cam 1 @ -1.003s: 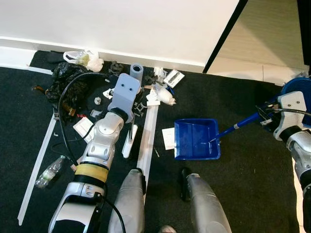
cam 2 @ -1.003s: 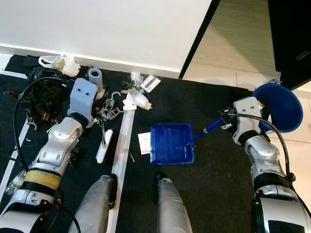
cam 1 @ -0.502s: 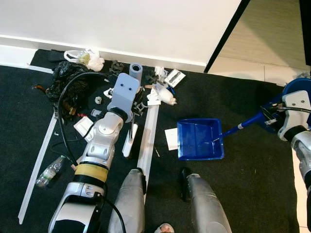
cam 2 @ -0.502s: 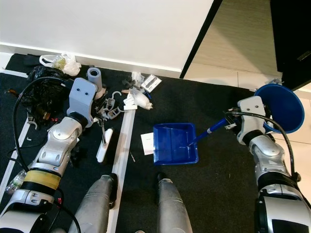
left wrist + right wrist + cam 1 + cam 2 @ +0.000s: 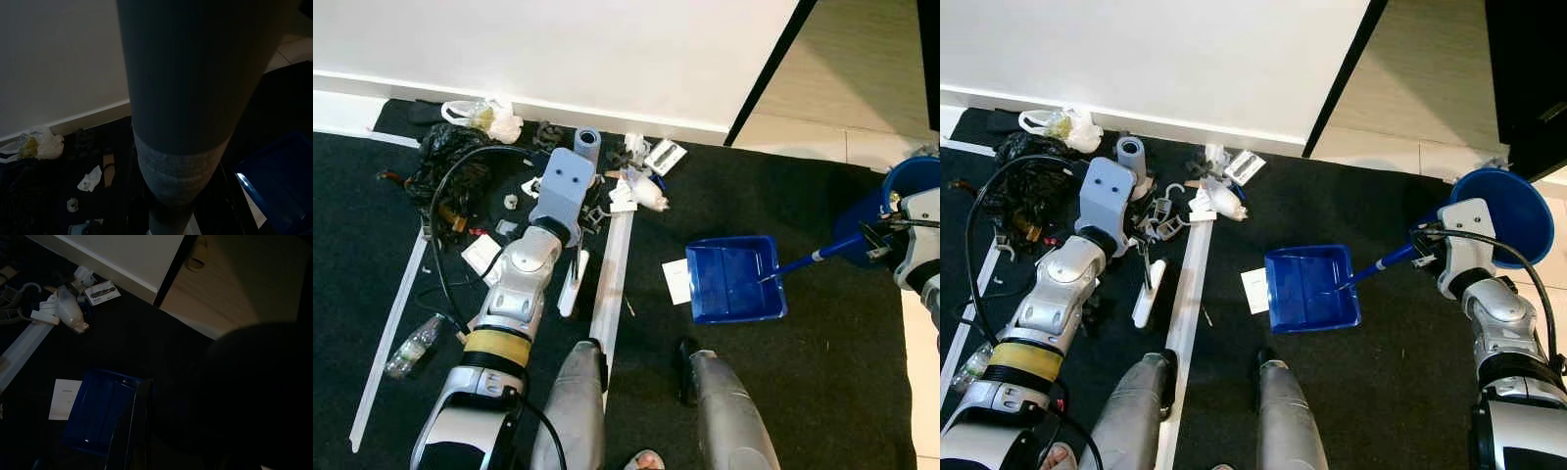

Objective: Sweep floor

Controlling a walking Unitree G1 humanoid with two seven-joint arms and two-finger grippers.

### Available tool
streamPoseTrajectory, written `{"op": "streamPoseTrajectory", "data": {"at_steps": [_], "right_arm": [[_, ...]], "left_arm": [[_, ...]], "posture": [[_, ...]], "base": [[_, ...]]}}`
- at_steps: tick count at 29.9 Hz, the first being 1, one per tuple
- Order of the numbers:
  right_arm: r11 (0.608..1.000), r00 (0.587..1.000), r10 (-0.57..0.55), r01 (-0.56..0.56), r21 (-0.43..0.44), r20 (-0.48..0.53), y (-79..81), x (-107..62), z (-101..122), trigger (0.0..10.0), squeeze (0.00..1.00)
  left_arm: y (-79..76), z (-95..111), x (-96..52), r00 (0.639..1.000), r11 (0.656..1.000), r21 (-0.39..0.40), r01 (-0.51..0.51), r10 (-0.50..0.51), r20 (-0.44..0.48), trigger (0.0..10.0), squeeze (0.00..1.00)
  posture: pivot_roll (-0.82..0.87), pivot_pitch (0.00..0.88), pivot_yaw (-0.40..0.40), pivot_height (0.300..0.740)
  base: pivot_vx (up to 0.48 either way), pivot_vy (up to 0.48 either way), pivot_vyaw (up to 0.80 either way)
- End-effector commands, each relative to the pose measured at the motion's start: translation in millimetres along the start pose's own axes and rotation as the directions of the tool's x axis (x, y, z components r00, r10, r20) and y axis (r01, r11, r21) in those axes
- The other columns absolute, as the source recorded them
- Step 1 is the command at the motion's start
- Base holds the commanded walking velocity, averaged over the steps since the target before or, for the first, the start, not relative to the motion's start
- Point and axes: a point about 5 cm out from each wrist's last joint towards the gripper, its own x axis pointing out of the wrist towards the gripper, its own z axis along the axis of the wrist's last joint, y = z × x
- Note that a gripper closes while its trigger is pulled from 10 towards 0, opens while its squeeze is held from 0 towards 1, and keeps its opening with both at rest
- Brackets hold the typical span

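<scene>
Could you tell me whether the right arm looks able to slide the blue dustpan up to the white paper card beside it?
Probably yes: the right gripper holds the blue dustpan by its handle, and the white paper card lies at the pan's edge on bare dark carpet, nothing between.

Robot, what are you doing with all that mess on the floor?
The robot is sweeping up. Its right end effector holds the long handle of a blue plastic dustpan, which sits flat on the black carpet beside a white paper card. Its left end effector holds the upright grey handle of a sweeping tool near a pile of litter by the white wall: a black crumpled bag and a white plastic bag. The dustpan looks empty so far.
</scene>
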Motion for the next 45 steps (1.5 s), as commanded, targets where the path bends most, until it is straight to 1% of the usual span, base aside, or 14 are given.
{"op": "streamPoseTrajectory", "data": {"at_steps": [1, 4, 10, 15, 16, 17, 20, 22, 23, 27, 35, 36, 42, 45], "right_arm": [[0.994, 0.988, -0.085, 0.075, -0.080, -0.126, -21.0, -19.1, -20.9, 0.0, 0.00], [0.993, 0.988, -0.084, 0.072, -0.094, -0.130, -22.7, -19.9, -20.7, 0.0, 0.00], [0.988, 0.983, -0.131, 0.118, -0.102, -0.132, -38.1, -25.8, -17.5, 0.0, 0.00], [0.985, 0.980, -0.150, 0.137, -0.103, -0.130, -44.5, -28.4, -15.8, 0.0, 0.00], [0.984, 0.979, -0.175, 0.170, -0.052, -0.108, -49.9, -28.4, -11.3, 0.0, 0.00], [0.984, 0.979, -0.175, 0.170, -0.052, -0.108, -49.9, -28.4, -11.3, 0.0, 0.00], [0.943, 0.965, -0.259, 0.245, 0.224, 0.033, -65.9, -20.3, 16.6, 0.0, 0.00], [0.943, 0.965, -0.259, 0.245, 0.224, 0.033, -65.9, -20.3, 16.6, 0.0, 0.00], [0.932, 0.960, -0.273, 0.248, 0.262, 0.060, -69.5, -18.5, 23.7, 0.0, 0.00], [0.939, 0.958, -0.269, 0.238, 0.248, 0.102, -74.5, -14.3, 39.2, 0.0, 0.00], [0.951, 0.959, -0.258, 0.231, 0.207, 0.114, -79.9, -14.3, 47.5, 0.0, 0.00], [0.960, 0.964, -0.243, 0.223, 0.170, 0.110, -82.0, -15.4, 49.4, 0.0, 0.00], [0.975, 0.973, -0.215, 0.208, 0.080, 0.088, -84.4, -17.0, 51.0, 0.0, 0.00], [0.982, 0.982, -0.183, 0.185, -0.032, 0.045, -81.4, -16.3, 48.0, 0.0, 0.00]], "left_arm": [[1.1, -5.9, -3.1, 1.000, 1.000, -0.002, -0.003, 0.003, -0.016, 10.0, 0.00], [1.5, -6.6, -3.5, 1.000, 1.000, 0.001, -0.004, 0.004, -0.017, 10.0, 0.00], [4.6, -7.2, -3.8, 1.000, 1.000, 0.006, -0.008, 0.008, -0.018, 10.0, 0.00], [5.9, -7.9, -3.9, 1.000, 1.000, 0.007, -0.011, 0.011, -0.018, 10.0, 0.00], [7.1, -8.3, -3.9, 1.000, 1.000, 0.003, -0.017, 0.017, -0.017, 10.0, 0.00], [7.1, -8.3, -3.9, 1.000, 1.000, 0.003, -0.017, 0.017, -0.017, 10.0, 0.00], [14.1, -4.5, -2.5, 0.998, 0.998, -0.025, -0.057, 0.057, 0.001, 10.0, 0.00], [14.1, -4.5, -2.5, 0.998, 0.998, -0.025, -0.057, 0.057, 0.001, 10.0, 0.00], [16.5, -3.5, -1.9, 0.998, 0.997, -0.030, -0.069, 0.069, 0.005, 10.0, 0.00], [23.3, -3.0, -2.5, 0.995, 0.995, -0.033, -0.096, 0.096, 0.009, 10.0, 0.00], [27.4, -9.1, -7.5, 0.992, 0.991, -0.041, -0.128, 0.128, 0.000, 10.0, 0.00], [25.7, -10.7, -8.9, 0.992, 0.991, -0.045, -0.129, 0.129, -0.003, 10.0, 0.00], [22.1, -13.3, -9.9, 0.992, 0.991, -0.049, -0.127, 0.127, -0.007, 10.0, 0.00], [17.2, -16.4, -10.8, 0.992, 0.991, -0.052, -0.122, 0.121, -0.014, 10.0, 0.00]], "posture": [[0.12, 0.336, -0.044, 0.740], [0.12, 0.328, -0.045, 0.740], [0.12, 0.317, -0.047, 0.740], [0.11, 0.306, -0.048, 0.740], [0.10, 0.292, -0.050, 0.740], [0.10, 0.292, -0.050, 0.740], [0.09, 0.233, -0.052, 0.740], [0.09, 0.233, -0.052, 0.740], [0.09, 0.210, -0.053, 0.740], [0.08, 0.173, -0.057, 0.740], [0.07, 0.149, -0.056, 0.740], [0.07, 0.149, -0.057, 0.740], [0.07, 0.155, -0.058, 0.740], [0.07, 0.162, -0.060, 0.740]], "base": [[0.000, 0.000, 0.00], [0.000, 0.000, 0.00], [0.000, 0.000, 0.00], [0.000, 0.000, 0.00], [0.000, 0.000, 0.00], [0.000, 0.000, 0.00], [0.000, 0.000, 0.00], [0.000, 0.000, 0.00], [0.000, 0.000, 0.00], [0.000, 0.000, 0.00], [0.000, 0.000, 0.00], [0.000, 0.000, 0.00], [0.000, 0.000, 0.00], [0.000, 0.000, 0.00]]}}
